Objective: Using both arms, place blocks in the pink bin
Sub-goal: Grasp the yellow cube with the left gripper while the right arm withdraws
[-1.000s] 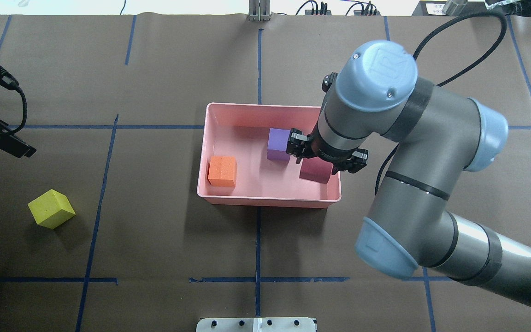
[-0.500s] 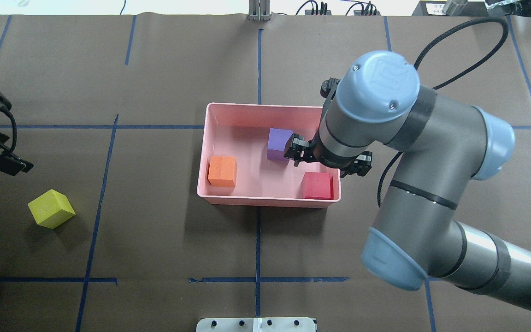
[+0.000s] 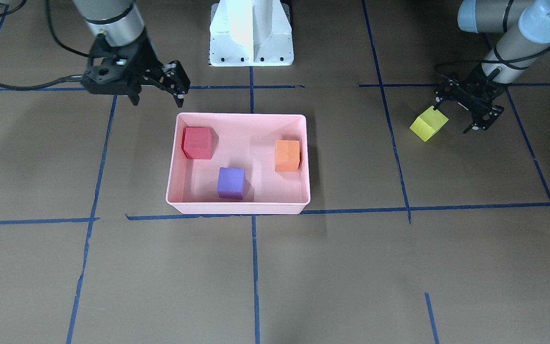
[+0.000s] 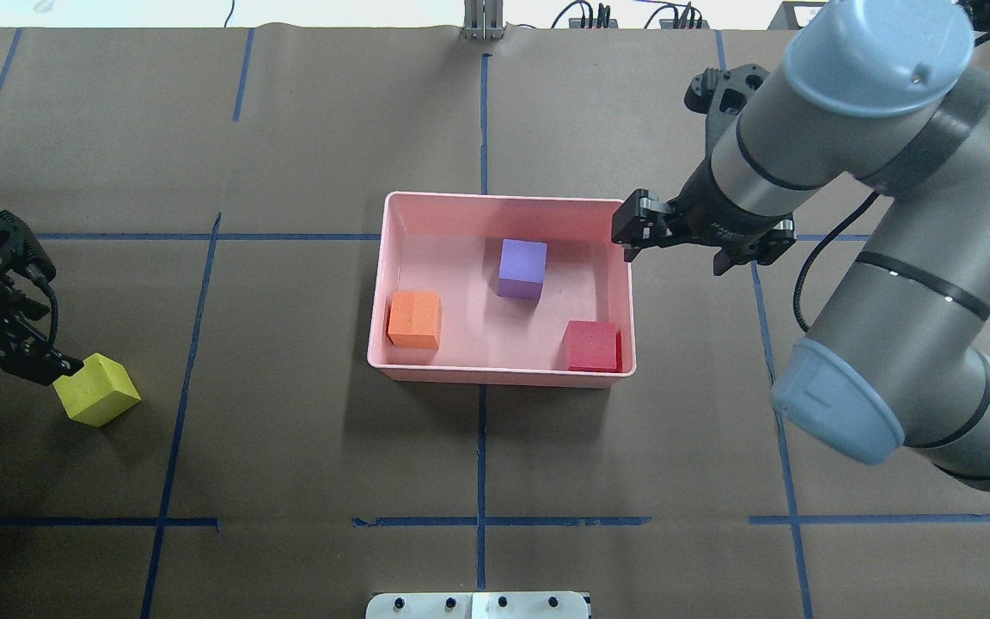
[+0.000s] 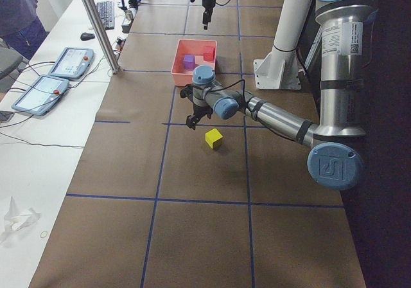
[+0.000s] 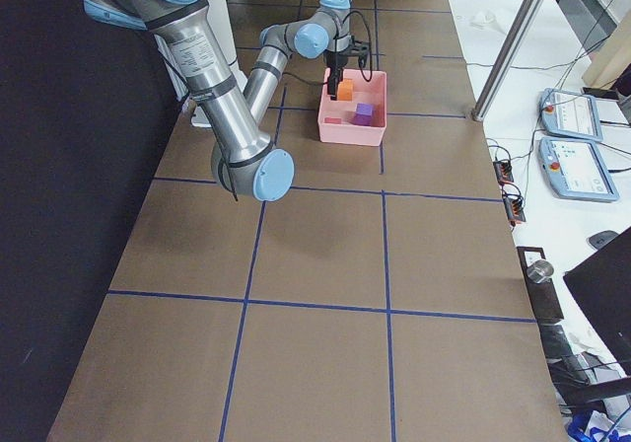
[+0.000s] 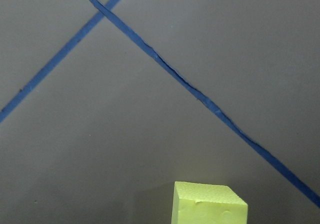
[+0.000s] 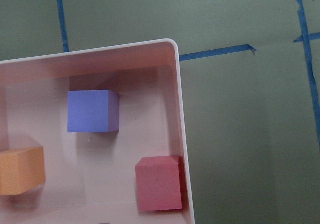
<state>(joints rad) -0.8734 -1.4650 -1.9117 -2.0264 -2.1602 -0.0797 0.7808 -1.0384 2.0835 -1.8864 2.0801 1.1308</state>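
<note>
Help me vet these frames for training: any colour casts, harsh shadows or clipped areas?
Right wrist view: table looks greenish, not brown; focus sharp. Left wrist view: table greyish, yellow block cropped at the bottom edge. Overhead view: far strip beyond the table blown out white; soft shadow beside the bin. Exterior right view: left side nearly black.

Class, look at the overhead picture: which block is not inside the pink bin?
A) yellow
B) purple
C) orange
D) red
A: the yellow block lies on the table outside the pink bin, while the red block, purple block and orange block sit inside it.
</note>
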